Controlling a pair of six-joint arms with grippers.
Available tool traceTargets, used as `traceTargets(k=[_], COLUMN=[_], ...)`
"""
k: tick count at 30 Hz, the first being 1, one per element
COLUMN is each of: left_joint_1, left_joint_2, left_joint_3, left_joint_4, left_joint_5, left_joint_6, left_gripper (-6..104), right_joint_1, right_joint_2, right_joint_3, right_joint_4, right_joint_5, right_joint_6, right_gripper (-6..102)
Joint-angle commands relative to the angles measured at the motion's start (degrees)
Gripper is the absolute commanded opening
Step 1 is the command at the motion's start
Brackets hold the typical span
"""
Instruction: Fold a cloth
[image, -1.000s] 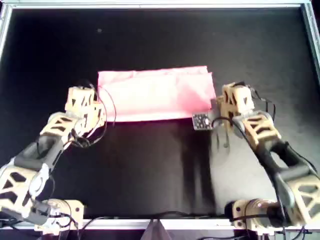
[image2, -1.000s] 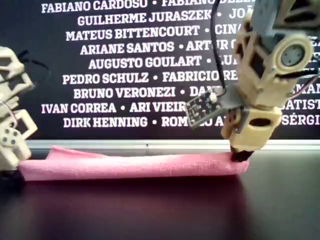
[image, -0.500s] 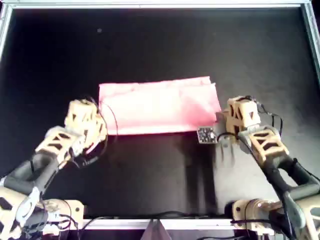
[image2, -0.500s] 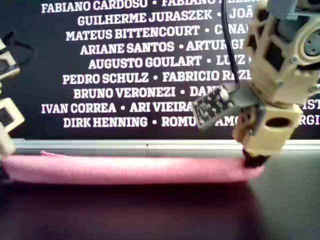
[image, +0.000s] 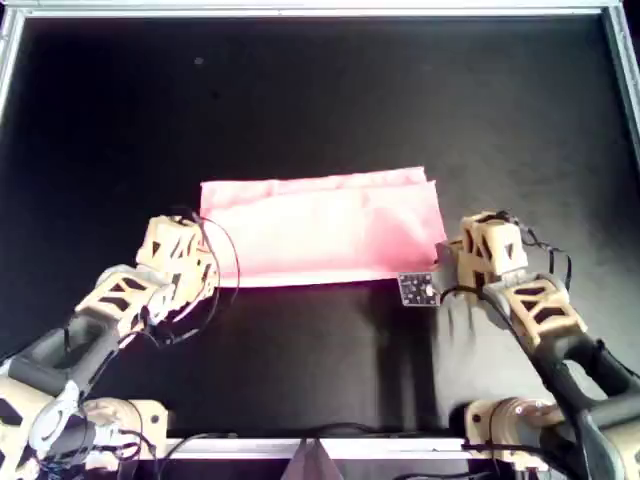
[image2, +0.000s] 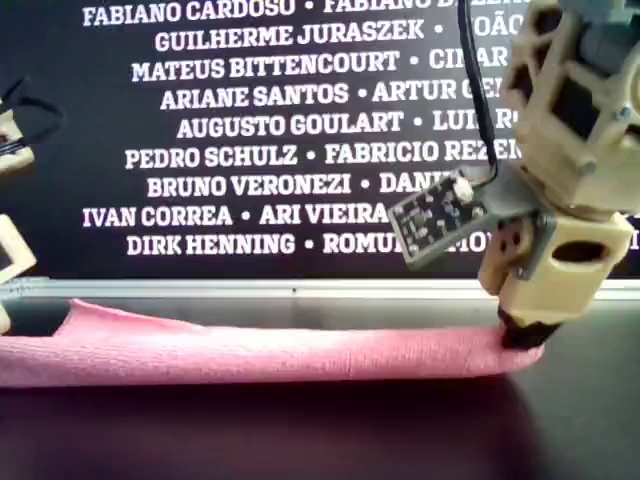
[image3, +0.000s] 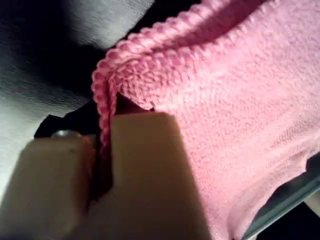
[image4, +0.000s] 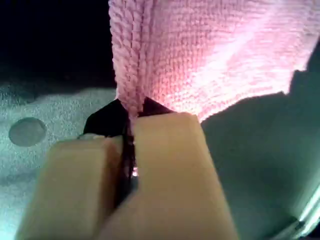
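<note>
The cloth (image: 320, 229) is lying on the black table (image: 300, 90), already doubled into a long pink band that is running across the middle of the overhead view. Each arm is holding one of its near corners. The left gripper (image: 205, 272) is sitting at the band's corner on the overhead view's left, and its wrist view is showing the jaws pinching the cloth's looped hem (image3: 107, 95). The right gripper (image: 443, 262) is sitting at the corner on the overhead view's right, jaws closed over the stacked edges (image4: 131, 95) in its own wrist view. In the exterior view the right gripper (image2: 522, 335) is pressing the band's end low against the table while the cloth (image2: 250, 350) is sagging flat between the two holds.

The fabric is looking thin, soft and light, a nubby weave with no stiffness of its own, so it is likely to droop and wrinkle wherever it is unsupported. The hemmed corners are probably the surest places to grip, since the layers bunch there and should slip less. Keeping the span between both grips lightly taut should help the layers stay aligned.
</note>
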Motion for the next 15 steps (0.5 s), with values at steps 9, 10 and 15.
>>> traceTargets(k=[9, 10, 15], left_joint_1=[-0.53, -0.53, -0.35], left_joint_2=[3.34, 3.34, 4.83], left_joint_3=[-0.35, -0.35, -0.09], left_joint_4=[-0.53, -0.53, -0.35], left_joint_5=[0.35, -0.26, -0.62], left_joint_6=[0.53, 0.53, 0.53], left_gripper=[12, 18, 49], right_joint_1=[-0.44, -0.44, -0.53], right_joint_2=[3.78, 3.87, 7.21], right_joint_3=[-1.58, -1.32, -0.7], right_joint_4=[0.88, 0.88, 0.97], right_joint_5=[0.44, 0.44, 0.53], right_joint_6=[-0.26, -0.26, -0.26], right_gripper=[16, 21, 41])
